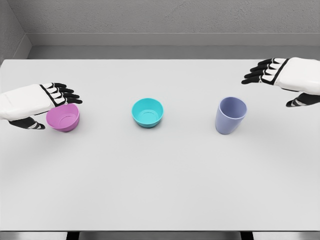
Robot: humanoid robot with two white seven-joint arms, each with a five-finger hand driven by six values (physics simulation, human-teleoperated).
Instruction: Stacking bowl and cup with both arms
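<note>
A pink bowl (64,118) stands upright at the table's left. My left hand (56,102) hovers over its far-left rim, fingers spread over the top and thumb below at the left side; it holds nothing. In the middle sits a teal bowl (147,112), upright and untouched. A lavender cup (230,115) stands upright to the right. My right hand (272,80) hangs above and to the right of the cup, well apart from it, with fingers extended and the thumb lower at the picture's right edge.
The white table (160,190) spans the whole view, with its far edge against a grey wall and its near edge at the bottom.
</note>
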